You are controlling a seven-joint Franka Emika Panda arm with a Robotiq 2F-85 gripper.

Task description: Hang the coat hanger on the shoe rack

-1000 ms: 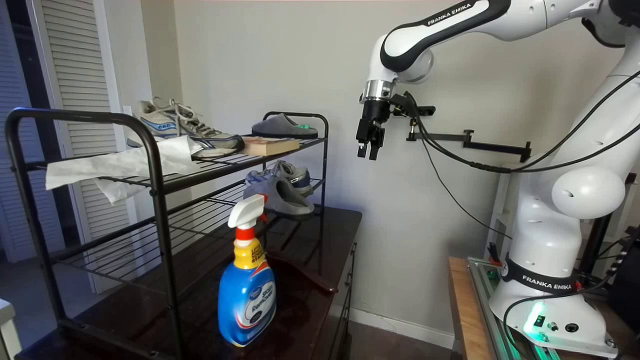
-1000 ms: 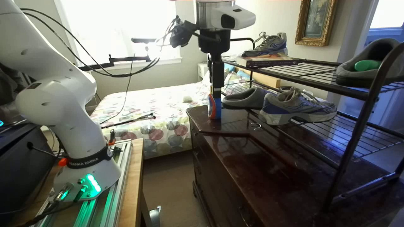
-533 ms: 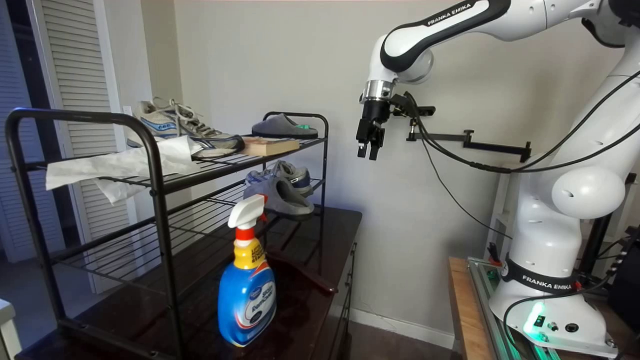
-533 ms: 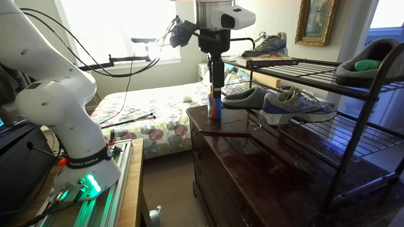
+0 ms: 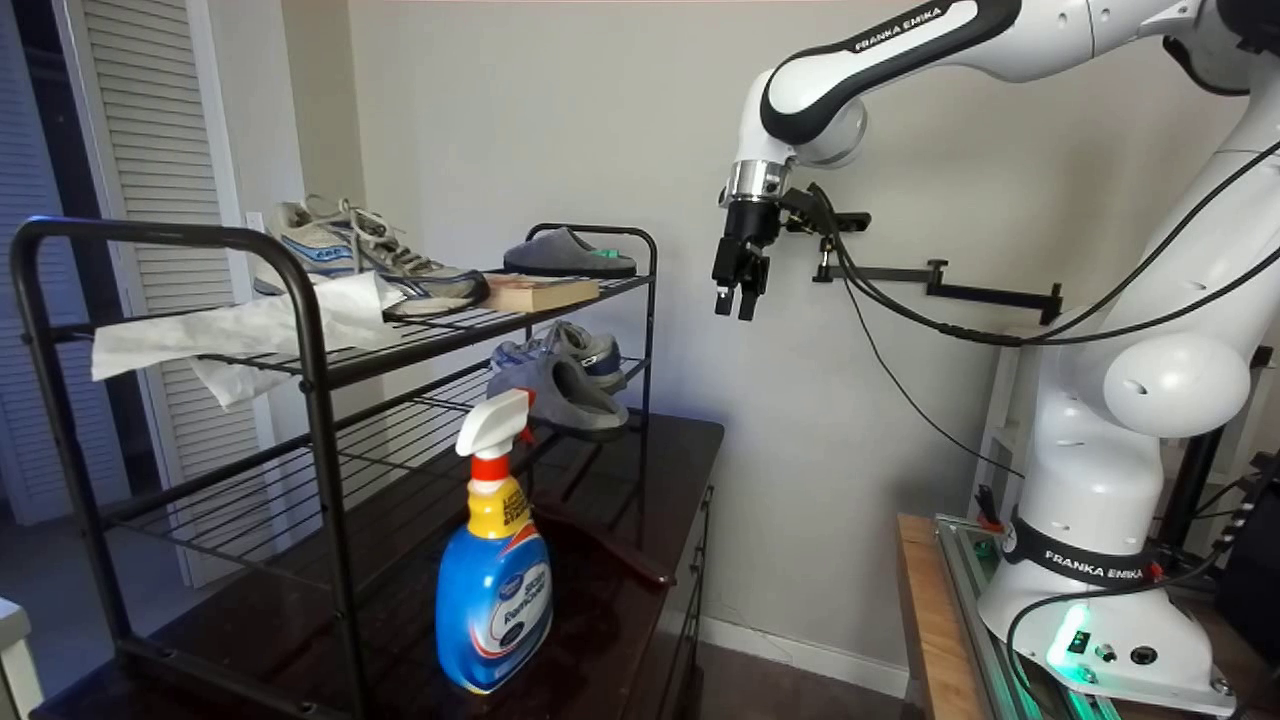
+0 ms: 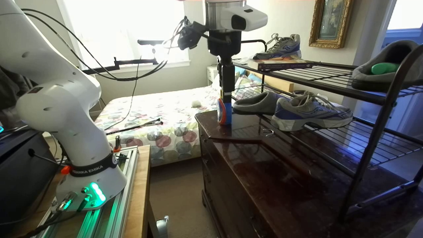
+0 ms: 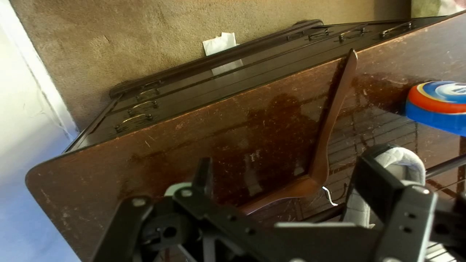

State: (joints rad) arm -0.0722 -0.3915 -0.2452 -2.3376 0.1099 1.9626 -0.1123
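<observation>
The coat hanger, a reddish-brown wooden V with a thin metal hook, lies flat on the dark cabinet top. It shows in the wrist view (image 7: 318, 170) and in both exterior views (image 5: 612, 547) (image 6: 237, 140). One arm reaches the cabinet's front edge; the other is partly hidden by my gripper in the wrist view. The black shoe rack stands on the cabinet behind the hanger, in both exterior views (image 5: 320, 440) (image 6: 373, 138). My gripper (image 5: 735, 303) points down, well above the cabinet and hanger. Its fingers are wide apart and empty in the wrist view (image 7: 291, 171).
A blue spray bottle (image 5: 500, 590) stands on the cabinet (image 6: 264, 185) beside the hanger, in front of the rack. Sneakers (image 6: 310, 112), grey slippers (image 5: 570, 252), a book (image 5: 540, 292) and a white cloth (image 5: 250, 325) lie on the shelves. A bed (image 6: 158, 112) is beyond the cabinet.
</observation>
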